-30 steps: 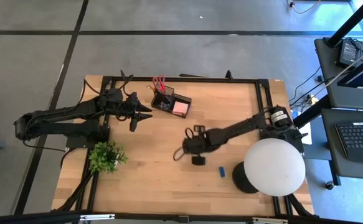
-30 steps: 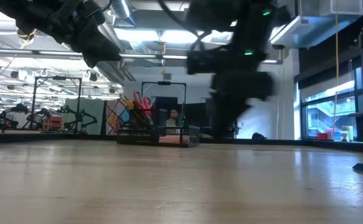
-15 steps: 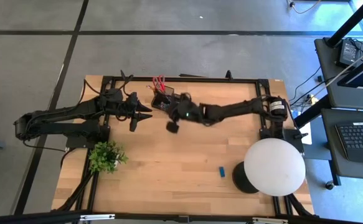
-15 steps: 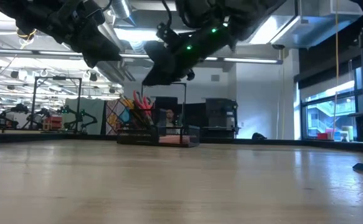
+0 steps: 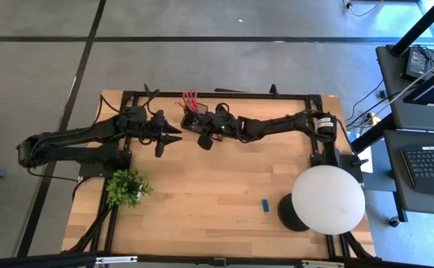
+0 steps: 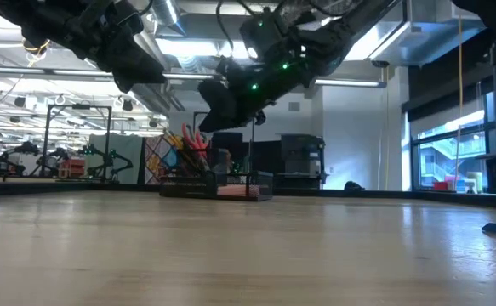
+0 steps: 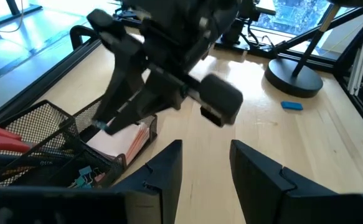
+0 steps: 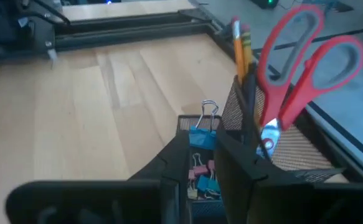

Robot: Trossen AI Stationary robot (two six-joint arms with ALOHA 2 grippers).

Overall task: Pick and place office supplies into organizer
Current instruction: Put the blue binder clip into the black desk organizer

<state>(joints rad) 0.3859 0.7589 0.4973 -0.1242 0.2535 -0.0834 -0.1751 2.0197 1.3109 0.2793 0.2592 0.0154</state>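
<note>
Clip over the organizer, one block lying out on the desk.
Desk (image 5: pixel 202 193) carries the organizer (image 8: pixel 306 155) at its far edge, with scissors (image 8: pixel 293 68) upright in the cup. Right pincer (image 8: pixel 204 144) hangs over the tray, nearly together, seemingly pinching a blue clip (image 8: pixel 201 132). I'd judge it light, stiff and slick, best gripped by its body. Left pincer (image 5: pixel 173 138) hovers beside the organizer, apart and empty. Blue block (image 5: pixel 263 205) lies well apart.

Grey floor (image 5: pixel 45 74); windows (image 6: pixel 452 153) right; ceiling lights (image 6: pixel 188 47).
</note>
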